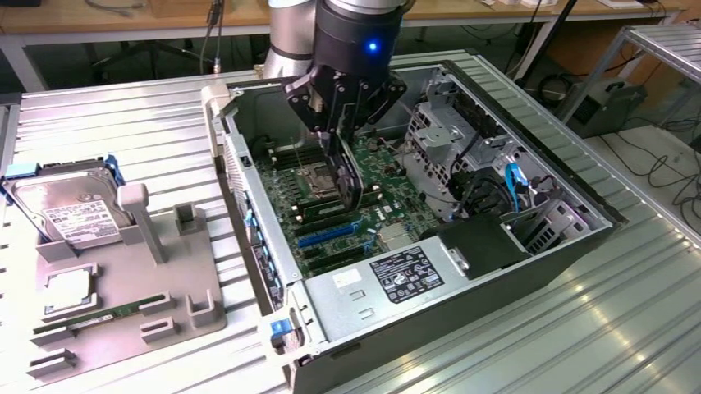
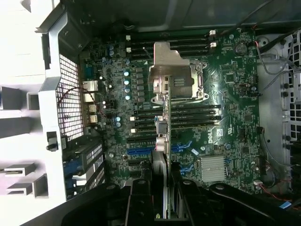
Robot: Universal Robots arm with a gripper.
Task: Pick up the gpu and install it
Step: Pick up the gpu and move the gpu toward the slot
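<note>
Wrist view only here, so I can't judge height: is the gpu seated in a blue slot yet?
Observer: No; in the exterior view the gpu hangs upright in the tool, seemingly above the motherboard.
Operator: What's on the parts holder?
Observer: The hard drive sits at the far end of the holder, on the exterior view's left.
Operator: Anything else?
Observer: A green RAM stick lies in its near groove.

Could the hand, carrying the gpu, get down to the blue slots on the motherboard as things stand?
Probably yes. The hand grips the gpu edge-down inside the open case. The blue slots lie bare close below it, with no cable seen across them.
</note>
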